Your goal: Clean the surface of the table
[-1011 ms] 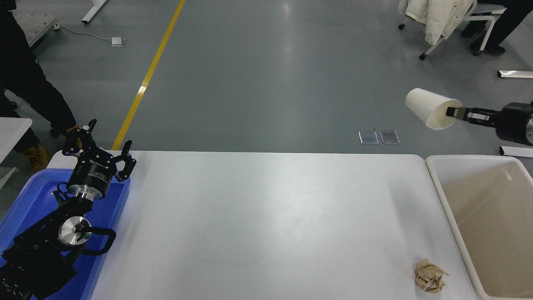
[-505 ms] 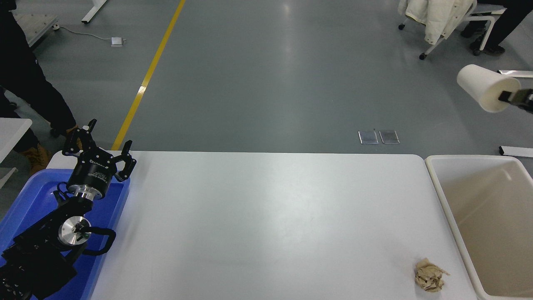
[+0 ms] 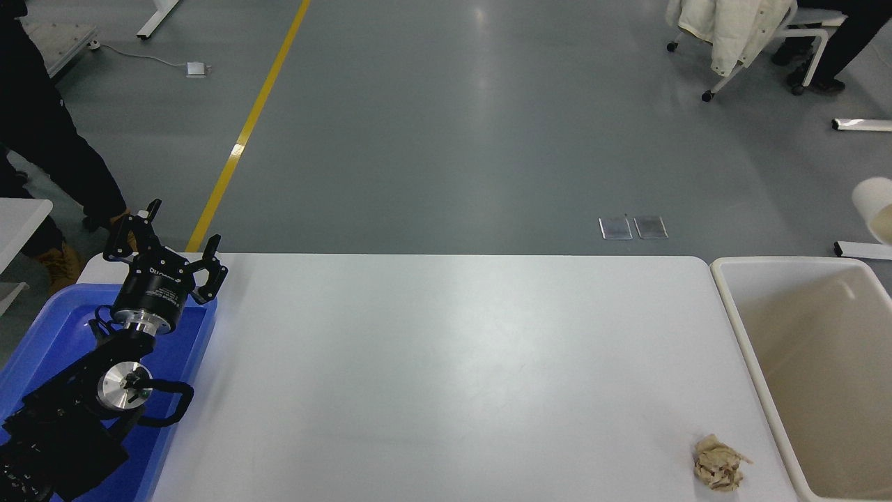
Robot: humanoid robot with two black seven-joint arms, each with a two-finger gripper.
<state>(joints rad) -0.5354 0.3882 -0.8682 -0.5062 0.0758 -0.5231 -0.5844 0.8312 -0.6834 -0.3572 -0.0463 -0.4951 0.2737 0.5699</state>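
Cream bin [image 3: 733,307] at table's right end, just beside white table surface [image 3: 432,362]; visible interior bare. Blue tray [image 3: 42,335] at left end, under parked left arm; left gripper [image 3: 164,245] above tray's far corner, fingers spread apart, clasping nothing. Crumpled tan paper wad [image 3: 719,464] lying on table surface near front right corner, close to bin wall, apart from it. White paper cup [image 3: 875,209] now only partly in frame at right edge, above bin's far corner; half a second back, higher and fully visible, pinched by right gripper. Right gripper now out of frame, state impossible to tell. Wad unmoved since. Table surface filling lower frame, long axis running left to right, far edge toward grey floor [image 3: 446,125].
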